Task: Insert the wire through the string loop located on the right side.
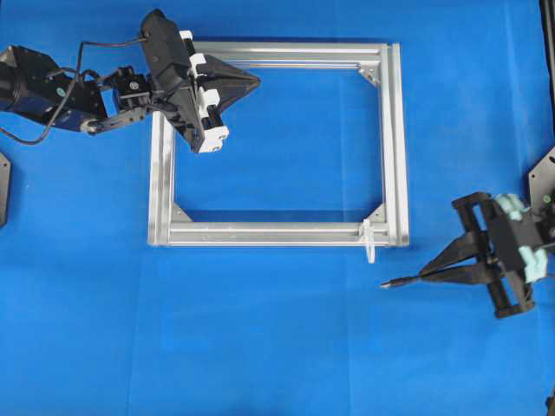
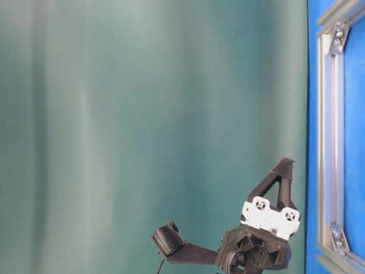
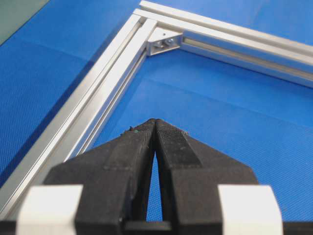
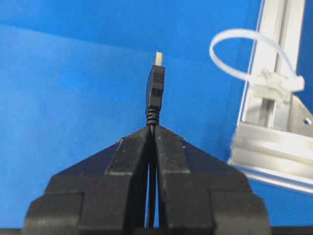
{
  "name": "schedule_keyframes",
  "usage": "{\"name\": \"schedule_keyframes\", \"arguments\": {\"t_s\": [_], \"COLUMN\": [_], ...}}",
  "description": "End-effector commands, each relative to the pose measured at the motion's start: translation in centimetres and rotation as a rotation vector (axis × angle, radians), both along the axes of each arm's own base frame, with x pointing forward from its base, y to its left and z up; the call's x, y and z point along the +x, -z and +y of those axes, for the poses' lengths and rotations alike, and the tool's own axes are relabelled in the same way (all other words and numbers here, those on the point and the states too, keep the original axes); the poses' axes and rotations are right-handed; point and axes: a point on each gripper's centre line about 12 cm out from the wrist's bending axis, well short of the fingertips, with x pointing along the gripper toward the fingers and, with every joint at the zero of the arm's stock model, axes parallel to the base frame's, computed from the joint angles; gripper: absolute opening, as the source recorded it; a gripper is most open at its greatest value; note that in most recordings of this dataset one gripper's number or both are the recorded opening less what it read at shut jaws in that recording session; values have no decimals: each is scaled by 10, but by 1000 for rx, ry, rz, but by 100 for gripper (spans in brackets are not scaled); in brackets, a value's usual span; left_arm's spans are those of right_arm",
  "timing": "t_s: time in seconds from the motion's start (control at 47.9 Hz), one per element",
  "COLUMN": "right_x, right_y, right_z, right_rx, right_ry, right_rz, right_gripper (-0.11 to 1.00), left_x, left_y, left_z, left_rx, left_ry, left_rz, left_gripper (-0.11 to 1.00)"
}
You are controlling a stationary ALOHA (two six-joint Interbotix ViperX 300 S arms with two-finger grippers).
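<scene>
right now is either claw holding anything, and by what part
The right claw pinches the wire just behind its plug. The left claw is shut on nothing.

The wire (image 4: pixel 155 90) is black, its ribbed plug with a metallic tip sticking straight out past the closed tips of the right claw (image 4: pixel 152 129), which pinches it. The string loop (image 4: pixel 252 56), white and translucent, stands upright ahead and right of the claw, apart from the plug.
</scene>
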Motion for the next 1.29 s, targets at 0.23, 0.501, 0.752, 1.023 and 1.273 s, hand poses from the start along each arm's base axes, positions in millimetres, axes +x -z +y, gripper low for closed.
{"name": "schedule_keyframes", "arguments": {"t_s": [0.23, 0.501, 0.752, 1.023, 1.273], "right_x": [-1, -1, 1, 2, 2], "right_y": [-6, 0, 2, 2, 1], "right_z": [-1, -20, -38, -38, -38], "right_rx": [5, -7, -12, -14, -13], "right_ry": [-1, 77, 164, 162, 163], "right_rz": [-26, -12, -5, -7, -14], "right_gripper": [-4, -4, -4, -4, -4], "left_x": [2, 2, 3, 3, 2], "left_y": [-14, -14, -15, -15, -14], "left_z": [1, 2, 1, 0, 0], "left_rx": [13, 14, 13, 12, 12], "left_ry": [-1, -1, 1, 2, 2], "left_rz": [-41, -41, -44, -43, -41], "left_gripper": [0, 0, 0, 0, 0]}}
